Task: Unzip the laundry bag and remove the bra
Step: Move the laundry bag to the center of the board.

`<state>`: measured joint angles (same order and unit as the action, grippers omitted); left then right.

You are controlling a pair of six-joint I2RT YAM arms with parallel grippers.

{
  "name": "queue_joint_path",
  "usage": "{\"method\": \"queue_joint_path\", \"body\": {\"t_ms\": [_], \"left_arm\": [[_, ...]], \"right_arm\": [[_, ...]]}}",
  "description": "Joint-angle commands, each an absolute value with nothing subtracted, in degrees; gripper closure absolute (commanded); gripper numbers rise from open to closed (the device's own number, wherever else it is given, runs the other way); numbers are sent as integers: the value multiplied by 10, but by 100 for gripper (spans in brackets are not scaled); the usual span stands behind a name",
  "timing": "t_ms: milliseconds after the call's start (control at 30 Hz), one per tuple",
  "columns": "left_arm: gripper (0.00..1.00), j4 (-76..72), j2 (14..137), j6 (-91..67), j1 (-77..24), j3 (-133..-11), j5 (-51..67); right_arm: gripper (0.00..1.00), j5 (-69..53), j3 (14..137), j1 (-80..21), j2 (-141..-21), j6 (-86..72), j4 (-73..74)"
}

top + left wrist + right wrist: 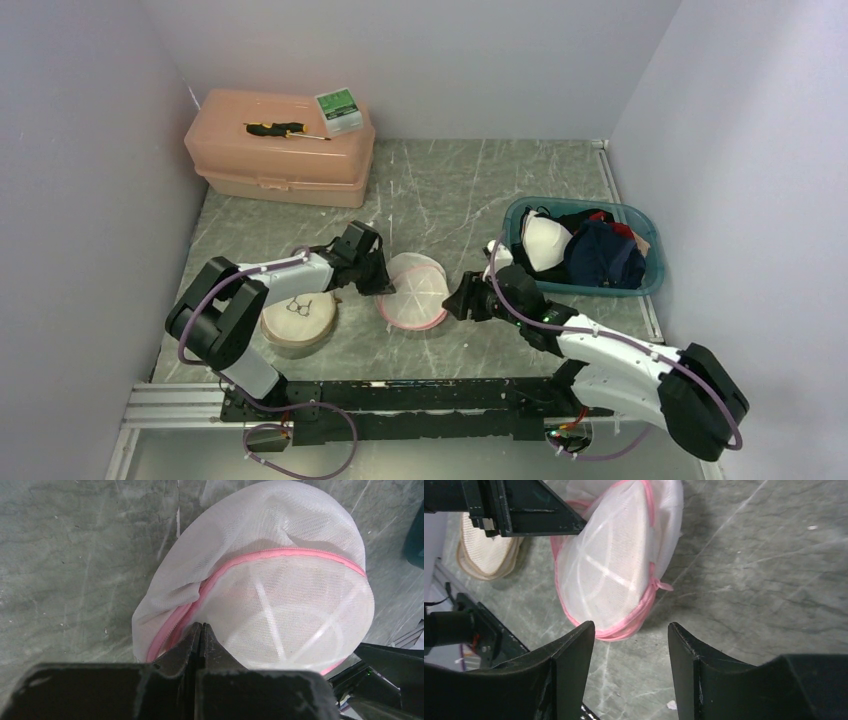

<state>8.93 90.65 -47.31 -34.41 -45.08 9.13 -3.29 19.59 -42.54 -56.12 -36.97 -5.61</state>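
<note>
The left gripper (201,630) is seen with jaws pressed shut at the pink zip seam of the laundry bag (280,595), apparently to anchor it; whether mesh is pinched cannot be told. The bag is laid mid-worktop (470,190), seemingly still zipped. The right gripper (630,626) is held with jaws open and empty, just short of the zip pull (663,585), with bare worktop left around it.

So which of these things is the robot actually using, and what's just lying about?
Job: bag, zip, left claw, right claw.
Lying about: toolbox, screwdriver, green box, basket, round pad.
</note>
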Motion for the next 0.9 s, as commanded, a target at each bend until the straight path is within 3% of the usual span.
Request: {"method": "queue_joint_path", "body": {"t_ms": [0, 333, 467, 667, 867], "left_arm": [[97, 75, 914, -467, -341, -442, 78], [97, 71, 908, -469, -338, -422, 64], [97, 66, 912, -468, -335, -418, 67], [97, 60, 902, -472, -334, -412, 79], [96, 97, 839, -473, -334, -423, 89]], "right_arm": [[39, -83, 190, -420, -600, -435, -172], [37, -112, 194, -403, -727, -532, -250], [42, -124, 203, -402, -763, -541, -276], [73, -112, 226, -402, -781, -525, -269], [94, -87, 252, -401, -747, -490, -216]]}}
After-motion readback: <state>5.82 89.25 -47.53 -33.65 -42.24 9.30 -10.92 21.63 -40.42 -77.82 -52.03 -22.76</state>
